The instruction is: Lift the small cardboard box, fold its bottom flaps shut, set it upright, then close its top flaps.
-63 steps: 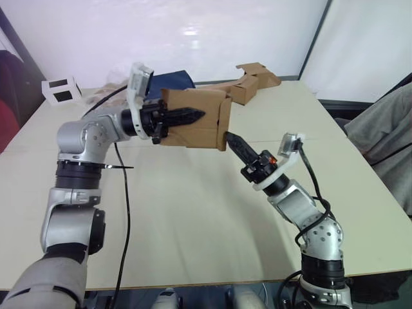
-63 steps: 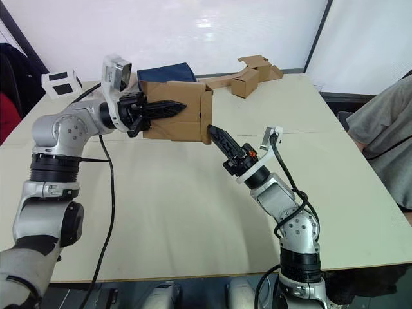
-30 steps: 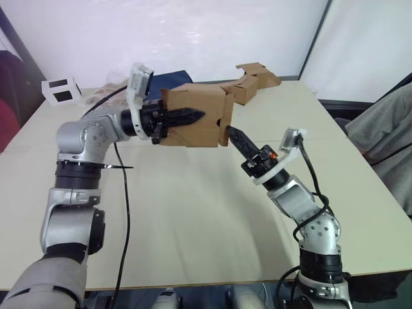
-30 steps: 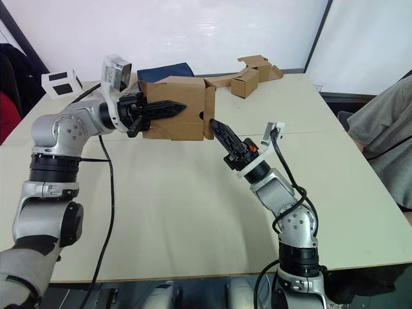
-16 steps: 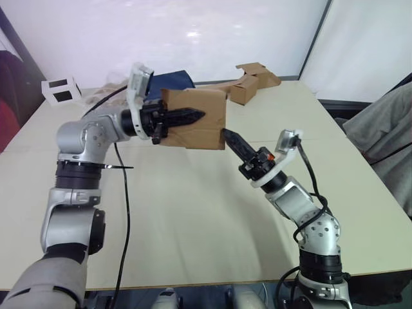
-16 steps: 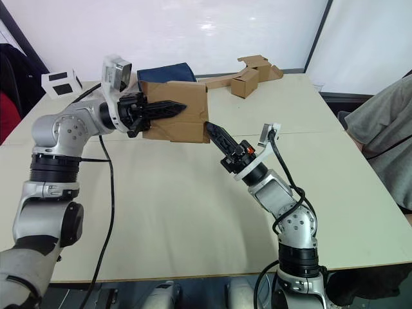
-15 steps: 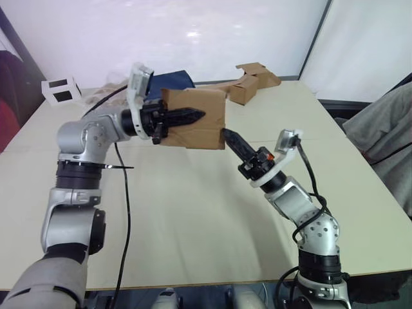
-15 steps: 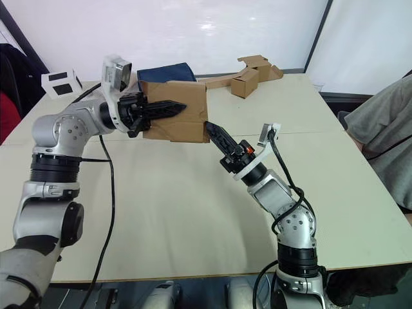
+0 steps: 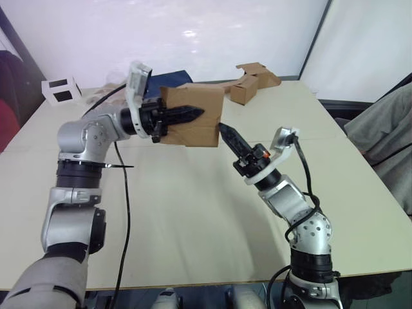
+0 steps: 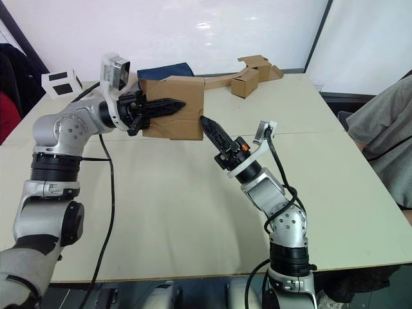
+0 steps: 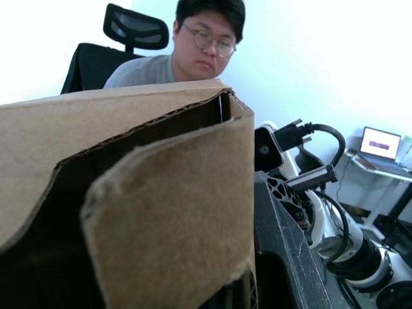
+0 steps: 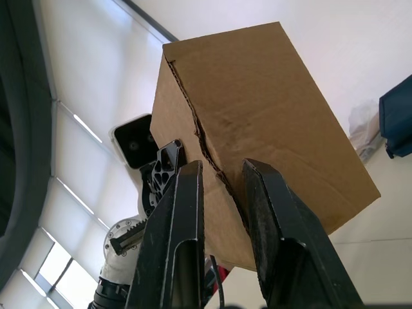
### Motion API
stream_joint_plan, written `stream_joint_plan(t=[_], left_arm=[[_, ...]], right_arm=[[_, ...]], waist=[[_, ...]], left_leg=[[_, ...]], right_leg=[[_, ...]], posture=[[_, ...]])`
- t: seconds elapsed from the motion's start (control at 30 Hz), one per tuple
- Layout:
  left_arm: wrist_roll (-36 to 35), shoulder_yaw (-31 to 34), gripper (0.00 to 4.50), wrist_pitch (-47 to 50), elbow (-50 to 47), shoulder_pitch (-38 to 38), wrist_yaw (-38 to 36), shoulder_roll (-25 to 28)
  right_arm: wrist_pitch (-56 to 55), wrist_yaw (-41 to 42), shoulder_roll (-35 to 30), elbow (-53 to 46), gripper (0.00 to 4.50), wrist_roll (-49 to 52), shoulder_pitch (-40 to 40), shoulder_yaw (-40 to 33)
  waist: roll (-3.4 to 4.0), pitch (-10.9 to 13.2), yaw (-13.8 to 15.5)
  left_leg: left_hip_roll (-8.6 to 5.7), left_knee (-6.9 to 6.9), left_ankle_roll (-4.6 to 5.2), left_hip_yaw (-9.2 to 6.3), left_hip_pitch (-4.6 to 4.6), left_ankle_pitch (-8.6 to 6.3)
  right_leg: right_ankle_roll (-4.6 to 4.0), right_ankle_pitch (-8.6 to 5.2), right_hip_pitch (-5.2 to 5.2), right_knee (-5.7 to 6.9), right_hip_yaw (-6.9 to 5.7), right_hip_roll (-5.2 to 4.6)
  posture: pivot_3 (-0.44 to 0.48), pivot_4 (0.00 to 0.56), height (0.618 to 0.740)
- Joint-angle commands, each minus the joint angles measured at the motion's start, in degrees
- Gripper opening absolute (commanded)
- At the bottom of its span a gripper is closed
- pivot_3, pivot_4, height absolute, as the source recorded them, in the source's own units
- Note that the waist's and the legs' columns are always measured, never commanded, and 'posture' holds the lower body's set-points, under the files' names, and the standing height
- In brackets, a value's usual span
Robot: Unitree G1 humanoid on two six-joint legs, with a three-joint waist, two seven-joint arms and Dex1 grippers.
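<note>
**Box held in the air, right gripper at its end**

The beige table point(image 9: 193, 212) takes most of the head views. A person in a grey shirt point(image 11: 193, 51) sits at the robot's right side of it.

The small cardboard box point(image 10: 174, 106) is lifted above the table, over its far left part. The left gripper point(image 9: 193, 114) holds it: one black finger lies flat on the near side wall, and the fingers are closed on that wall. The box lies on its side, and its end that faces the right arm looks folded shut; the right wrist view shows a seam between the flaps there.

The right gripper point(image 10: 209, 125) points up at the lower edge of this end. Its fingertips point(image 12: 193, 177) are only a little apart, touch the cardboard or are just beside it, and hold nothing.

Far behind lie a dark blue cloth point(image 10: 164, 69), a strip of joined cardboard pieces point(image 9: 254, 80), and at the far left corner a white cube with black squares point(image 9: 60, 90).
</note>
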Motion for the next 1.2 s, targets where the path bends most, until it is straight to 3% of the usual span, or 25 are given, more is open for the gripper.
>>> stream_joint_plan(t=[0.03,0.3,0.43,1.0,1.1,1.2], left_arm=[[-0.3,1.3,0.0,-0.9,-0.4,-1.6,0.4,0.1],[-0.4,1.2,0.0,-0.9,-0.3,-1.5,0.3,0.1],[-0.4,1.1,0.0,-0.9,0.0,-1.8,0.2,-0.2],[-0.6,-0.1,0.0,0.1,-2.5,0.0,1.2,-2.1],[1.9,-1.5,0.0,-1.1,-2.7,0.3,2.6,-1.7],[7.1,-2.6,0.0,-4.6,-1.9,-0.2,8.7,-2.3]], right_arm=[[0.6,-0.2,-1.3,-2.8,0.94,3.1,0.2,-1.1],[-0.6,-1.2,-3.2,-2.0,0.94,5.1,0.5,-4.0],[-1.2,-1.8,-2.4,-1.3,0.03,4.3,0.0,-3.7],[0.1,1.4,-2.6,-0.4,0.03,-3.1,-1.2,3.1],[0.6,1.7,-5.8,-1.3,0.03,-3.4,-0.3,0.9],[2.1,3.1,-12.7,-3.2,0.03,-5.4,2.6,-1.3]], waist=[[0.0,0.0,0.0],[0.0,0.0,0.0],[0.0,0.0,0.0],[0.0,0.0,0.0],[0.0,0.0,0.0],[0.0,0.0,0.5]], left_leg=[[0.0,0.0,0.0,0.0,0.0,0.0],[0.0,0.0,0.01,0.0,0.0,0.0],[0.0,0.0,0.01,0.0,0.0,0.0],[0.0,0.0,0.0,0.0,0.0,0.0],[0.0,0.0,0.0,0.0,0.0,0.0],[-0.02,0.01,0.0,0.0,0.0,0.0]], right_leg=[[0.0,0.0,0.0,0.0,0.0,0.0],[0.0,0.0,0.0,0.0,0.0,0.0],[0.0,0.0,0.0,0.0,0.0,0.0],[0.0,0.0,0.0,0.0,0.0,0.0],[0.0,0.0,0.0,0.0,0.0,0.0],[0.0,0.0,0.02,-0.02,0.0,-0.03]], posture=[[0.0,0.15,0.74],[0.0,0.15,0.74],[0.0,0.15,0.74],[0.0,0.15,0.74],[0.0,0.15,0.74],[0.0,0.15,0.74]])
